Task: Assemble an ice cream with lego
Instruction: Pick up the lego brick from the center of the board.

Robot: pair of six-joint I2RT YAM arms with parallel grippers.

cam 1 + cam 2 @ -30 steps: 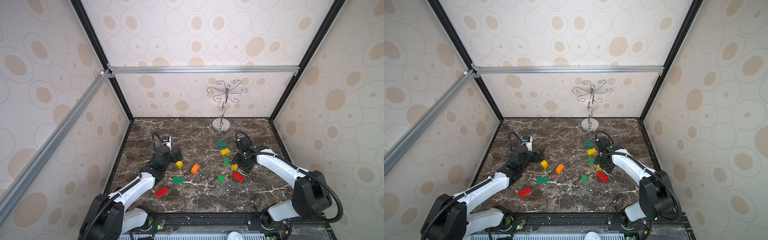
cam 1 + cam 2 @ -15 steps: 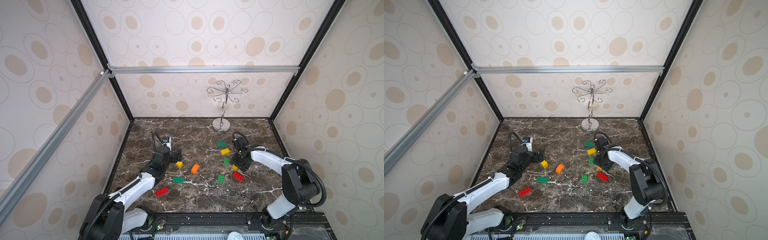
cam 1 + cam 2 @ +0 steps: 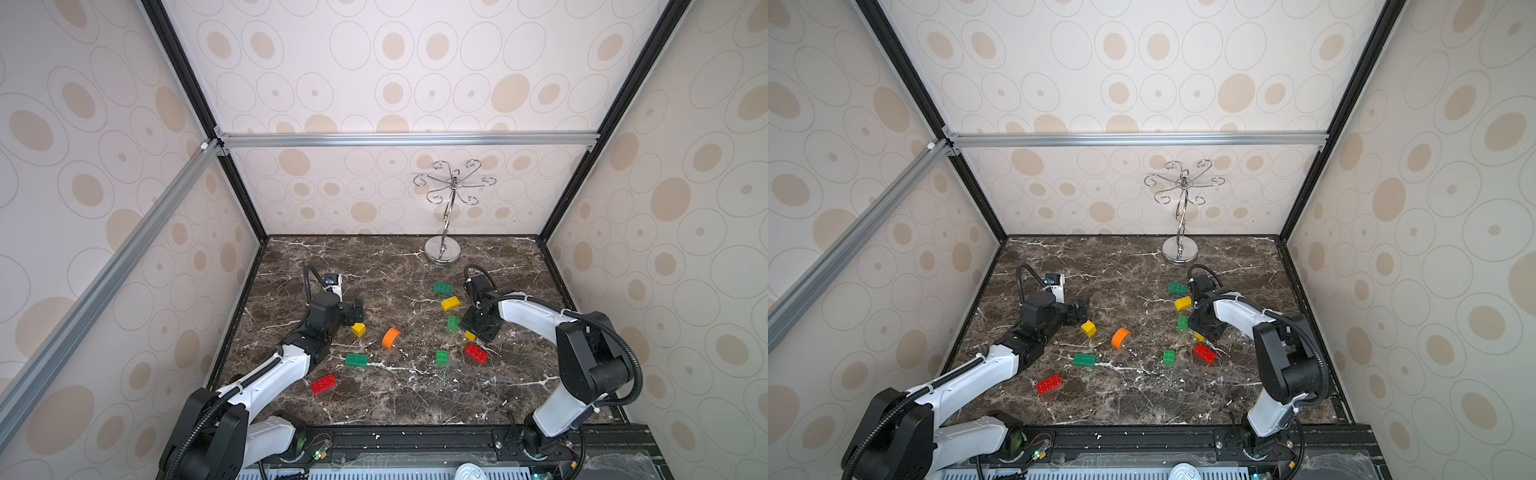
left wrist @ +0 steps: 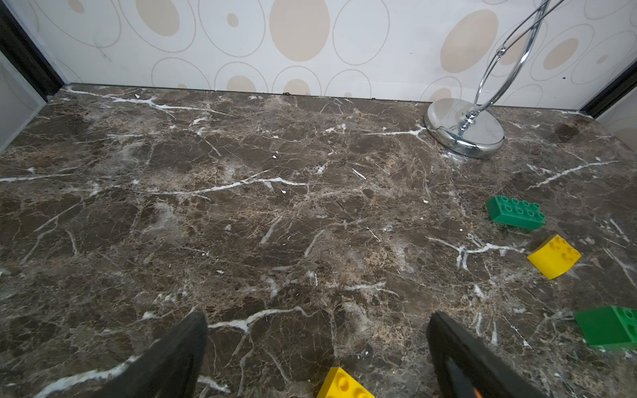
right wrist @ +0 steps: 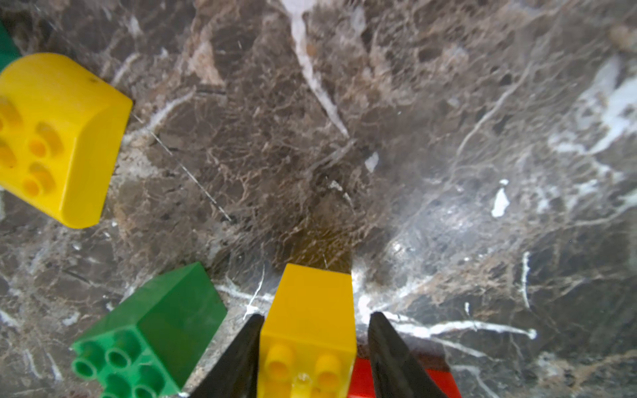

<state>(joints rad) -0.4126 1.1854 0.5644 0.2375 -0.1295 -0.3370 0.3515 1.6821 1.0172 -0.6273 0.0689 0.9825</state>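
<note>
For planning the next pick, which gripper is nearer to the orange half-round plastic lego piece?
Left. The left gripper stands open close to the orange piece, by a yellow square brick. The right gripper is farther, straddling a small yellow brick.

**Papered booth over dark marble**

Cream wallpaper printed with beige ovals and thin rings covers all three walls. Black corner posts frame the back wall, and an aluminium rail crosses it. The tabletop is brown marble veined in white. A chrome hooked stand rises near the back wall. The light is soft and even.
</note>
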